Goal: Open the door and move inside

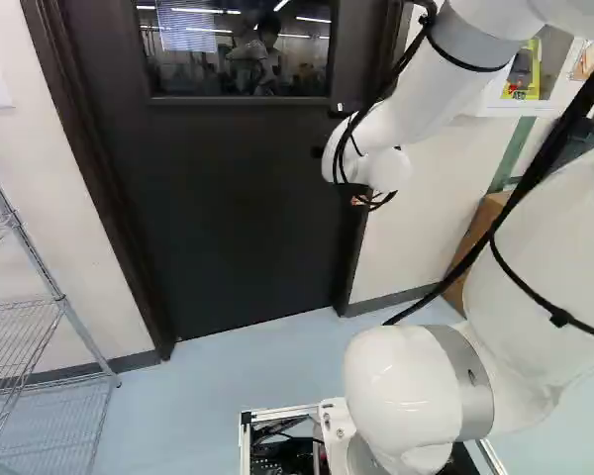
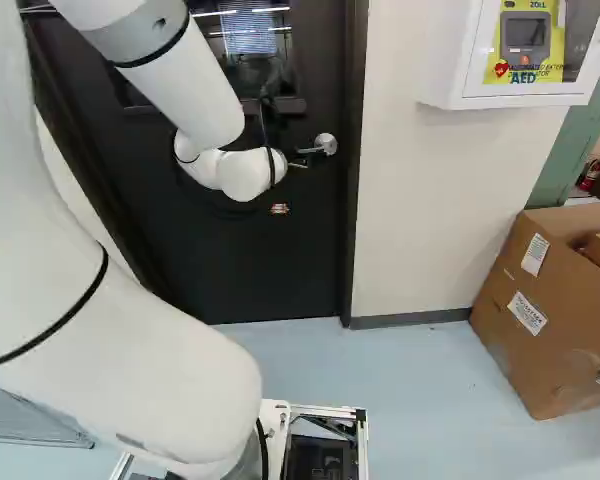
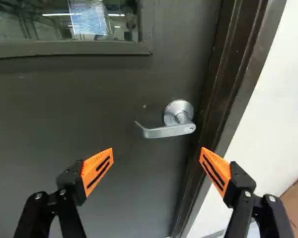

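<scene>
The claw (image 2: 280, 208) gapes wide, gripping nothing, in front of the shut dark door (image 3: 64, 109), its silver lever handle (image 3: 166, 130) ahead.

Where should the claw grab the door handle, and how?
I'd grab the handle by its long bar, near the free end, coming straight from the front. The bar runs sideways from a round plate, so one finger above and one below should fit best. The open claw spreads along the bar, so I'd turn it first.
</scene>
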{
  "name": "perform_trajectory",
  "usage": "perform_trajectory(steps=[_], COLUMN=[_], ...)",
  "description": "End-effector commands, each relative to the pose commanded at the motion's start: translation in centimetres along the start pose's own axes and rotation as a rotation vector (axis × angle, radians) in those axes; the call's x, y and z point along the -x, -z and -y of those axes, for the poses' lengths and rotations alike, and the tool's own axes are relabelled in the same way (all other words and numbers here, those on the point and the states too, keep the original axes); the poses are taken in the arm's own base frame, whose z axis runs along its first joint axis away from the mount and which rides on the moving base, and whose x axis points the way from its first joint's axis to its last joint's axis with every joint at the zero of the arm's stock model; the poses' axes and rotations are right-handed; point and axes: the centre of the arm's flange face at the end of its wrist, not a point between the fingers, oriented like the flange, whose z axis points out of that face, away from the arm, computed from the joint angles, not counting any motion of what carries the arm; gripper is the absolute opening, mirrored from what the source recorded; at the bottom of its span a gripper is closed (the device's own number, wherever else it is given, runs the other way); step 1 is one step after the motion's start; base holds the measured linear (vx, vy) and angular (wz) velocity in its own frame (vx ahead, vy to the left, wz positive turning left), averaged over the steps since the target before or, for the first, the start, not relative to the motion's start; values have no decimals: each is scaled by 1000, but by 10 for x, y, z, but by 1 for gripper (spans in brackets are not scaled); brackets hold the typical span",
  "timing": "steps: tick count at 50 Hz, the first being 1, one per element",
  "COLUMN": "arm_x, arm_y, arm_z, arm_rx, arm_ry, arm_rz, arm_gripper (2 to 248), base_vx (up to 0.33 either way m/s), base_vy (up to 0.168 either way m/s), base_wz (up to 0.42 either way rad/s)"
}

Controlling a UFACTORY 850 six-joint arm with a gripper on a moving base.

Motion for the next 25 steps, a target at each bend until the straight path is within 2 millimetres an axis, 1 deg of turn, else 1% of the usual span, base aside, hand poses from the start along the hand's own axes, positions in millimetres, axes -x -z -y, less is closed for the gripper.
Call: perform_trajectory(steps=[12,25], arm_x=[-13,-26], arm_y=[-1,-13], arm_z=[0,1], arm_rx=[0,-3], arm_ry=[0,0], arm_rz=[-27,-47], arm_gripper=[247,247], base_vx=[0,0], base_vy=[0,0], base_wz=[0,0])
